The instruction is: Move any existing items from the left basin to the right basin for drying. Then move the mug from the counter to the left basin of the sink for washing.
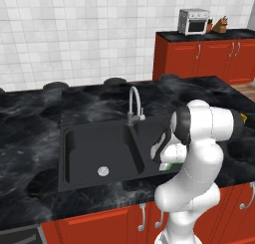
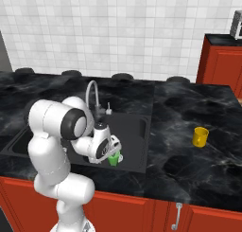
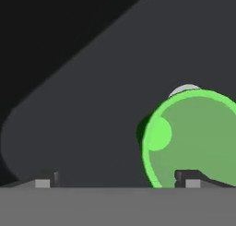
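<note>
Fingers [image 3: 191, 178] spread, green cup [image 3: 193, 137] in right basin [image 3: 92, 110]

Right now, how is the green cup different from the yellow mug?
The green cup stands down in the narrower right basin of the sink, with one of the open gripper fingers over its mouth; the yellow mug stands on the counter, clear of the arm. The cup is bright green, tapered and shows no handle; the mug is yellow-orange and straight-sided. Both are small, upright and open-topped.

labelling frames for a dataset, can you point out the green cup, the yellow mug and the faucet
green cup [image 3: 193, 137], hand view, inside of the bowl
yellow mug [image 2: 200, 137], right base view, outer side wall
faucet [image 1: 133, 99], left base view, curved neck
</note>
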